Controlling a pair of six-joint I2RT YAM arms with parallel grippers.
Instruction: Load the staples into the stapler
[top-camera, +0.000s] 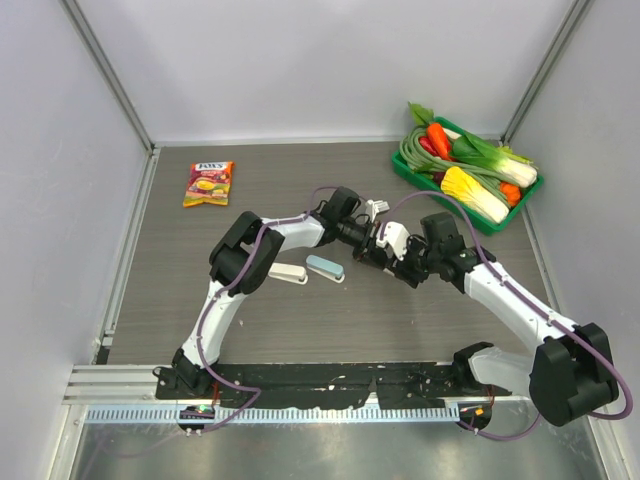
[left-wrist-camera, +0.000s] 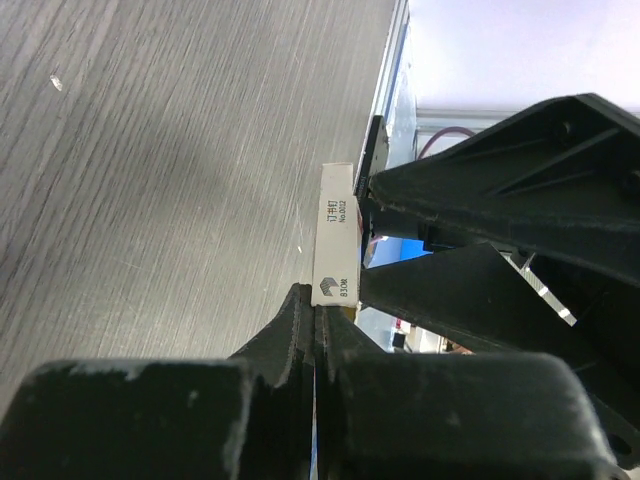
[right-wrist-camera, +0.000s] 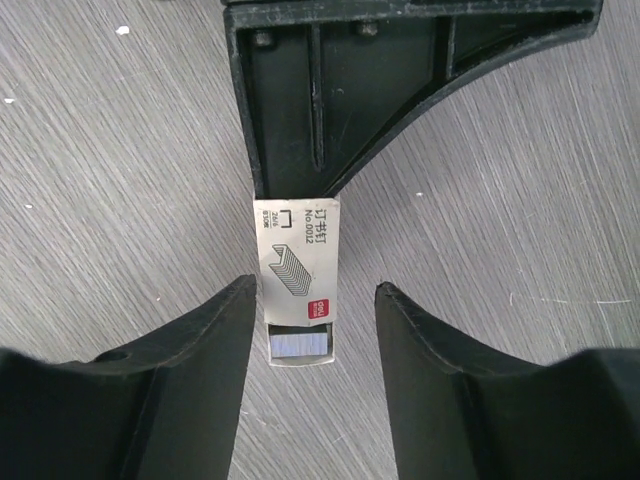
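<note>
The staples box (right-wrist-camera: 298, 265) is a small whitish box with a red mark. My left gripper (left-wrist-camera: 318, 300) is shut on one end of it and holds it just above the table; that gripper also shows in the right wrist view (right-wrist-camera: 320, 100). The box's inner tray (right-wrist-camera: 300, 348) is slid partly out and shows the staples. My right gripper (right-wrist-camera: 315, 287) is open, with one finger on each side of the box's tray end, not touching it. Both grippers meet at the table's middle (top-camera: 375, 243); the box is hidden there. A whitish stapler (top-camera: 288, 272) and a blue-grey stapler (top-camera: 325, 267) lie left of them.
A green tray (top-camera: 425, 172) of toy vegetables stands at the back right. A red and yellow snack packet (top-camera: 208, 183) lies at the back left. Grey walls enclose the table on three sides.
</note>
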